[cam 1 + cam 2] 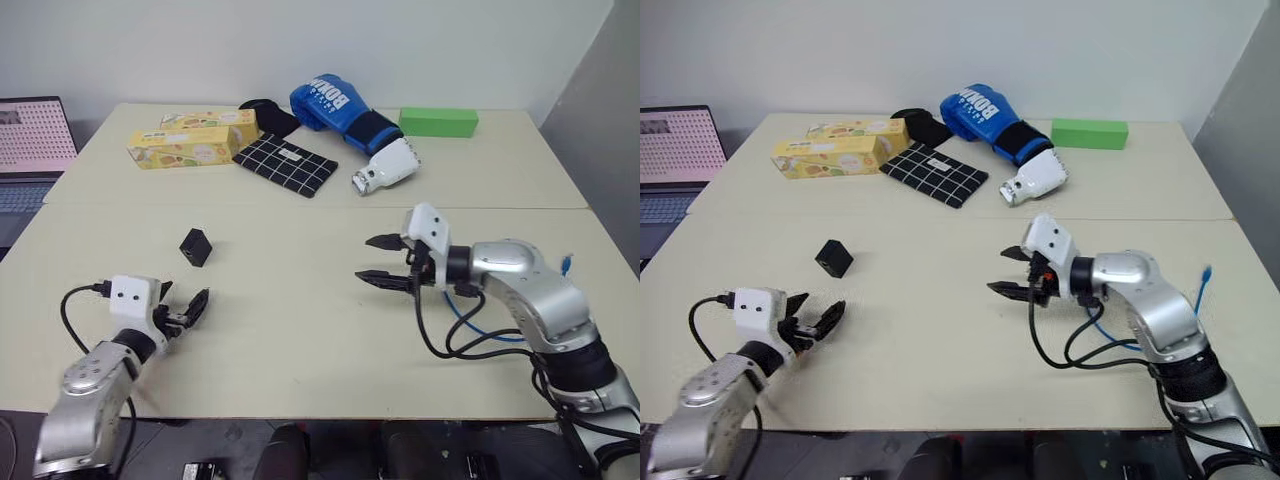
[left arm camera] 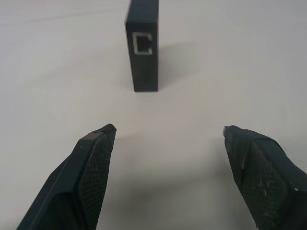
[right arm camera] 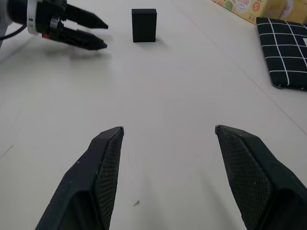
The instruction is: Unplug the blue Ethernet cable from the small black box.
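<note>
The small black box (image 1: 196, 246) stands alone on the cream table, and its port (image 2: 143, 43) faces my left gripper with nothing plugged in. Just short of the box, my left gripper (image 1: 187, 300) is open and holds nothing. At mid table, my right gripper (image 1: 366, 259) is also open and empty, pointing left toward the box (image 3: 144, 25). The blue Ethernet cable (image 1: 470, 325) lies beneath my right arm. Its end (image 1: 1205, 278) sticks up near the table's right edge, far from the box.
At the back of the table lie two yellow cartons (image 1: 190, 140), a black checked cloth (image 1: 285, 163), a blue boxing glove (image 1: 345, 115) and a green block (image 1: 438, 122). A laptop (image 1: 30, 150) sits off the table's left side. Black robot cables (image 1: 470, 340) loop beside the blue cord.
</note>
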`<action>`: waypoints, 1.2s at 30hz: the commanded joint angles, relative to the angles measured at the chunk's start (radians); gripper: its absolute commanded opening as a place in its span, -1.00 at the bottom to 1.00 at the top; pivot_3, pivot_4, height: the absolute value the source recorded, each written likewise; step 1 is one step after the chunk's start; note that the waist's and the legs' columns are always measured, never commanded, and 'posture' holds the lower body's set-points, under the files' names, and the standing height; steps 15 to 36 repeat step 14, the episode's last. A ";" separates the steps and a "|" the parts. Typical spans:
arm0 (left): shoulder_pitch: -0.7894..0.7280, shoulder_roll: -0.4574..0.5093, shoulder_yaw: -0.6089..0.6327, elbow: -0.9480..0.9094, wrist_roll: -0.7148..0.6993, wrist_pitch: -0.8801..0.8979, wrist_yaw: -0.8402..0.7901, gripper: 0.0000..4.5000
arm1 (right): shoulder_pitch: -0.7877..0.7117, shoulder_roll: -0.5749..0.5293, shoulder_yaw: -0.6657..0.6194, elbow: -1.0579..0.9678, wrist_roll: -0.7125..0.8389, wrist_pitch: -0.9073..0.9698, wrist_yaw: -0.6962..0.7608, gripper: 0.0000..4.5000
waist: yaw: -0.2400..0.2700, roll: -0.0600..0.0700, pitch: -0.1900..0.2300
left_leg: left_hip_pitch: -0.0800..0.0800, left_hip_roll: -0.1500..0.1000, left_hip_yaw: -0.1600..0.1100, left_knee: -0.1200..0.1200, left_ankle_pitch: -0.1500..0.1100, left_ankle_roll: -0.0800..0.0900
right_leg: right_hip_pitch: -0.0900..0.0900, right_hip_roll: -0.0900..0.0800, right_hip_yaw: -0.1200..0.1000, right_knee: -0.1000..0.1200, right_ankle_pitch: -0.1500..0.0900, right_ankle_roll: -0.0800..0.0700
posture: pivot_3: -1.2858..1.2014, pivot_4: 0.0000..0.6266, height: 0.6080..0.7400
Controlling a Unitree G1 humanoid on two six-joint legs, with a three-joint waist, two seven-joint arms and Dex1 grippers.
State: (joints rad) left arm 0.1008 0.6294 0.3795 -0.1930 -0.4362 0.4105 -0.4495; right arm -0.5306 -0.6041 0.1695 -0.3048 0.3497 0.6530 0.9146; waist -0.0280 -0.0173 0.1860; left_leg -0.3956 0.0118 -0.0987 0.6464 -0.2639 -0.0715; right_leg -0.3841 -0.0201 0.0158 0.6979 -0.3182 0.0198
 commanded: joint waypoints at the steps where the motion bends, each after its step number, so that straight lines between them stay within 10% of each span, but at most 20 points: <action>1: -0.002 0.072 0.060 -0.099 -0.035 0.030 -0.062 0.69 | 0.025 -0.067 -0.089 -0.010 0.037 -0.003 0.030 0.44 | 0.001 0.000 0.000 | 0.000 0.000 0.000 0.000 0.000 0.000 | 0.000 0.000 0.000 0.000 0.000 0.000 | 0.03 -0.52 1.00; 14: -0.081 0.288 0.146 -0.039 -0.158 0.133 -0.352 0.69 | 0.068 -0.259 -0.198 0.116 0.034 -0.052 0.114 0.44 | -0.010 0.000 0.001 | 0.002 0.000 0.007 -0.001 0.000 0.000 | -0.001 0.001 0.002 -0.001 0.000 0.000 | 0.03 -0.52 1.00; 36: -0.081 0.288 0.146 -0.039 -0.158 0.133 -0.352 0.69 | 0.068 -0.259 -0.198 0.116 0.034 -0.052 0.114 0.44 | -0.010 0.000 0.001 | 0.002 0.000 0.007 -0.001 0.000 0.000 | -0.001 0.001 0.002 -0.001 0.000 0.000 | 0.03 -0.52 1.00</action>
